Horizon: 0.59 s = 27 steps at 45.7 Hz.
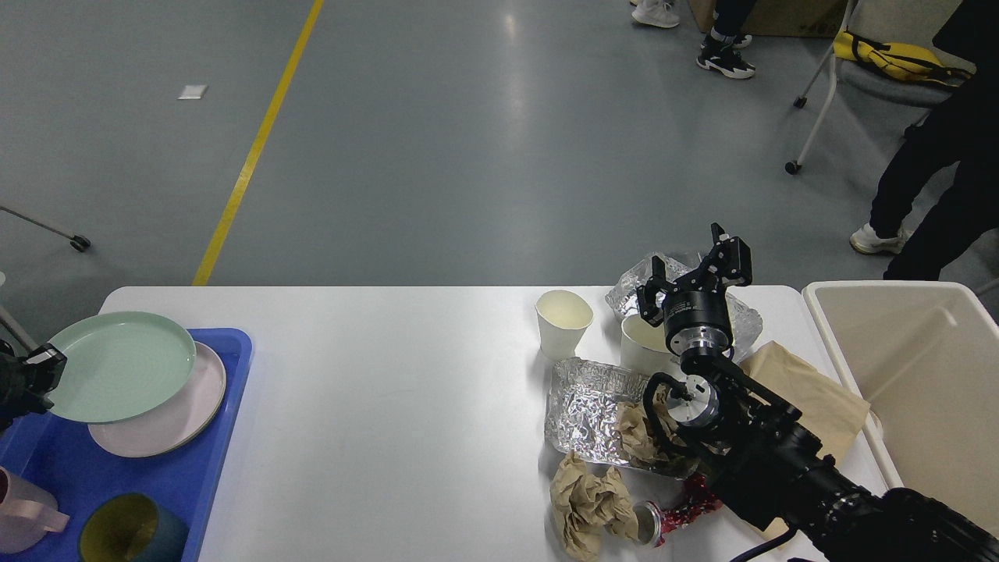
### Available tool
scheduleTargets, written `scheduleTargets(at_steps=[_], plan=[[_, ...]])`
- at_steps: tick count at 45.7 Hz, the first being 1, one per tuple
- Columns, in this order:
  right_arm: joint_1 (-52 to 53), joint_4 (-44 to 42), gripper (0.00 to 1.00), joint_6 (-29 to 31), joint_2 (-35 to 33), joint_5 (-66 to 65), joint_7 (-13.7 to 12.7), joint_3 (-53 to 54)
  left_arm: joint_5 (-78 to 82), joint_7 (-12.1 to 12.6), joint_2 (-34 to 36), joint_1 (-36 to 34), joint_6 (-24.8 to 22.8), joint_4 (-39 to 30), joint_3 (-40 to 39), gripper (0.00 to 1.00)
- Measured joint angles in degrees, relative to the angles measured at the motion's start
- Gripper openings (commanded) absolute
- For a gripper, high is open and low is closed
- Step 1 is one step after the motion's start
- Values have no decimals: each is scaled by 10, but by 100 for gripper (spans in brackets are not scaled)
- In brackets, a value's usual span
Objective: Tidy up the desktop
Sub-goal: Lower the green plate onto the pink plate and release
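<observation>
I am looking down from the head camera at the desktop [390,406], a wide white table with rounded corners that fills the lower half of the view, with grey floor beyond its far edge.

At the desktop's left end sits a blue plastic tray [226,406]. In the tray lies a pink plate [191,410], and a mint green plate [121,365] sits over it, covering most of it. My left gripper [31,378] is at the green plate's left rim, dark and mostly cut off by the view's edge; I cannot tell whether its jaws are clamped on the rim or released. Nearer to me in the tray are a pink jug [23,511] and a dark teal cup [129,531].

Toward the desktop's right end, my right gripper [693,273] is raised above the clutter with its two fingers spread apart, gripping nothing. Below and around it lie two white paper cups [563,320], one partly hidden behind the gripper's wrist, a crumpled foil sheet [745,316] at the far edge, a foil tray [585,402] holding brown paper, a crumpled brown paper wad [589,499], a crushed red can [671,515] and a flat brown paper bag [812,402].

Just beside the desktop's right edge stands a beige plastic bin [913,375].
</observation>
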Motion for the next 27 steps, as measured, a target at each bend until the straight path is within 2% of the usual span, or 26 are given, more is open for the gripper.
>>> scheduleTargets(at_steps=[21, 27], plan=[[0, 0, 100, 0, 0, 0, 0, 0, 0, -7, -27, 51, 53, 0, -28, 5], [0, 0, 100, 0, 0, 0, 0, 0, 0, -8, -39, 61, 69, 1, -29, 13]])
